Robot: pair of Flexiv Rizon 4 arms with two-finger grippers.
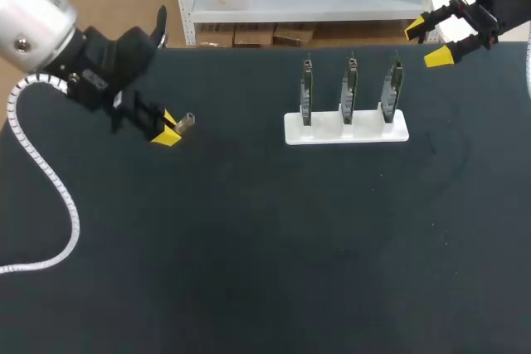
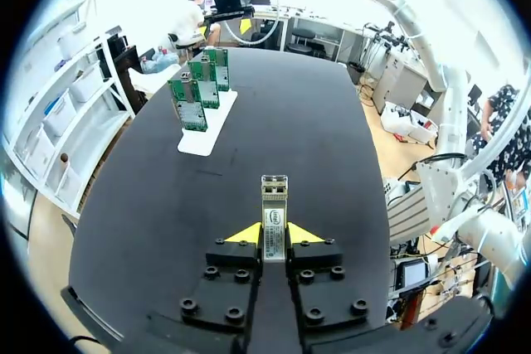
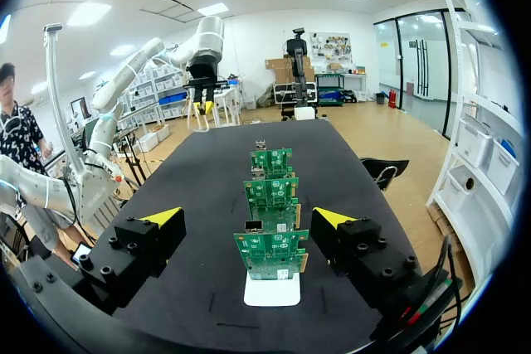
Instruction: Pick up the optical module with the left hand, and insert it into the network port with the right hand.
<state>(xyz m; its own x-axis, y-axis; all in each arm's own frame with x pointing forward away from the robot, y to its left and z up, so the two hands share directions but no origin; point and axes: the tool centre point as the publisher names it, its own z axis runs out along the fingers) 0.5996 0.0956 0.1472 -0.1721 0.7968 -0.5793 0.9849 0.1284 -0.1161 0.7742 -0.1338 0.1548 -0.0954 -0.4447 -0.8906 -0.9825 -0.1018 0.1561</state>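
The big dark counter (image 1: pixel 249 246) holds a white stand (image 1: pixel 346 128), and three green boards (image 1: pixel 351 89) stand up in it in a row. I think the step now is the hand-over. The left end effector (image 2: pixel 274 234) has the metal plug (image 2: pixel 274 205), and the right end effector (image 1: pixel 428 41) must take it. To do this well, the left arm should carry the plug toward the middle, above the counter, and keep it flat and steady. The right end effector is at the far right corner, close to the stand. Its fingers are wide apart with nothing in them. It should come to meet the plug, take the bare front part and squeeze tight before the left one lets go. If one lets go too soon, the plug could fall. If it gets pulled crooked, it will not go straight into a socket (image 3: pixel 254 226) on a board, and those sockets look very small. The left end effector is closed on the plug, with one yellow tip pressing each side. The back part of the plug sits between the fingers. The front part pokes out ahead of them and points down the counter toward the stand, which is well apart from it. The plug seems to be held above the counter and is not lying on it.
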